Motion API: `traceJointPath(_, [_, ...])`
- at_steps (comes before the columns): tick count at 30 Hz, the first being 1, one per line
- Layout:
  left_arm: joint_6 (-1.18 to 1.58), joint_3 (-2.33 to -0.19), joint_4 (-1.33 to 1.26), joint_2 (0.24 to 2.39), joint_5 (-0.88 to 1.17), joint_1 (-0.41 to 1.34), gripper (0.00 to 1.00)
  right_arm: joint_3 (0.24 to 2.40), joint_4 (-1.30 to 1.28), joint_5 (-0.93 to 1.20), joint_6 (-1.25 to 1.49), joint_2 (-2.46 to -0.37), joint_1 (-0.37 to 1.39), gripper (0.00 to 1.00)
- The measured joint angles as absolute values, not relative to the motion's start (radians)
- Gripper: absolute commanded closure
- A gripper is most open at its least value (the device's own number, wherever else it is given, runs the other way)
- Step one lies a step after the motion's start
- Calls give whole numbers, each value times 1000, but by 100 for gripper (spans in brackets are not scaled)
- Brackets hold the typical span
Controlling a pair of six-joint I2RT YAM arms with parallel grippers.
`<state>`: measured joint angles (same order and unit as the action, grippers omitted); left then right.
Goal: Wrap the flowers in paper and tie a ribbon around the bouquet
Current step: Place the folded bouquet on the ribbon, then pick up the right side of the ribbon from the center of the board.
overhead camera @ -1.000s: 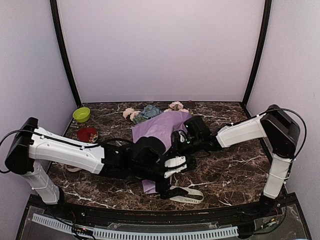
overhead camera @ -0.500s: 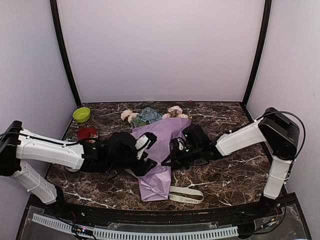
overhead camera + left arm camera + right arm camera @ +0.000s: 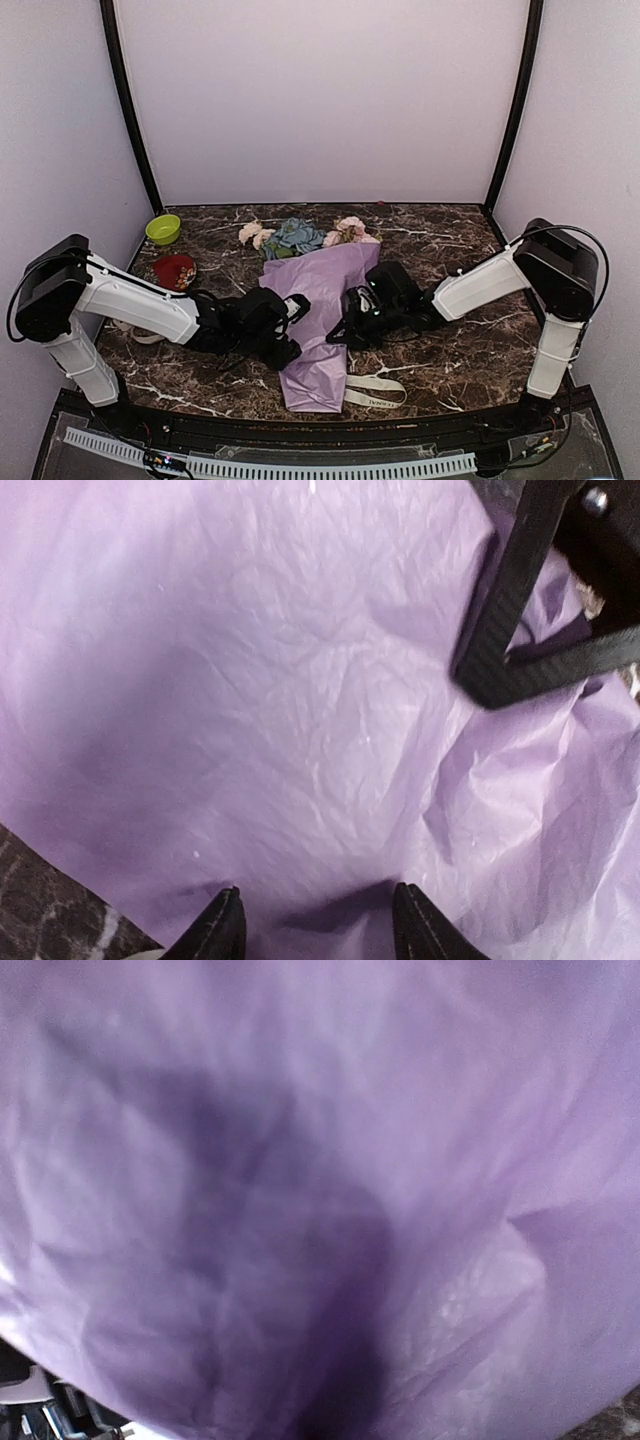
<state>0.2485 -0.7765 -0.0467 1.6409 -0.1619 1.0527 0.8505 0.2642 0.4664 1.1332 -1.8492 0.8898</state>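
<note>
At the left of the overhead frame, the left arm reaches in low across the marble table (image 3: 470, 345). The left gripper (image 3: 287, 322) sits against the left flank of the bouquet (image 3: 325, 290). In its own wrist view the two fingertips (image 3: 225, 925) stand apart with the creased lilac paper (image 3: 300, 680) pressed up between them, and I cannot tell whether they bite a fold or only rest on it. The bouquet lies flat in the middle of the frame. Its long axis runs from the flowers (image 3: 298, 235) at upper centre down to the narrow tail at lower centre, leaning a little to the left as it comes down. Just right of that tail, the ribbon (image 3: 380, 392) lies crosswise on the marble, touching or nearly touching the paper's edge. I cannot see whether it runs underneath. Further right, the right gripper (image 3: 350, 322) is tucked against the cone's right flank, level with the left one. Its jaws are lost in dark shapes from above, and its wrist view shows only purple, so I cannot tell whether it is open or closed. As I read it, the tying step turns on this: the ribbon lies toward the bottom of the frame from both grippers, across the cone's axis and on its right side. That would make the right arm the nearer one to fetch it.
</note>
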Motion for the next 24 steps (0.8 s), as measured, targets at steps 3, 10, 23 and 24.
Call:
traceJointPath(3, [263, -757, -48, 1661, -142, 1053, 49, 851, 210, 436, 1092, -1841, 893, 70])
traceJointPath(10, [286, -743, -75, 1662, -111, 1050, 51, 851, -15, 313, 988, -1676, 908, 64])
traceJointPath(23, [303, -699, -144, 1651, -97, 1047, 50, 924, -465, 143, 745, -1600, 1168, 46])
traceJointPath(24, [303, -698, -145, 1651, -97, 1047, 50, 932, -496, 132, 727, -1631, 1183, 45])
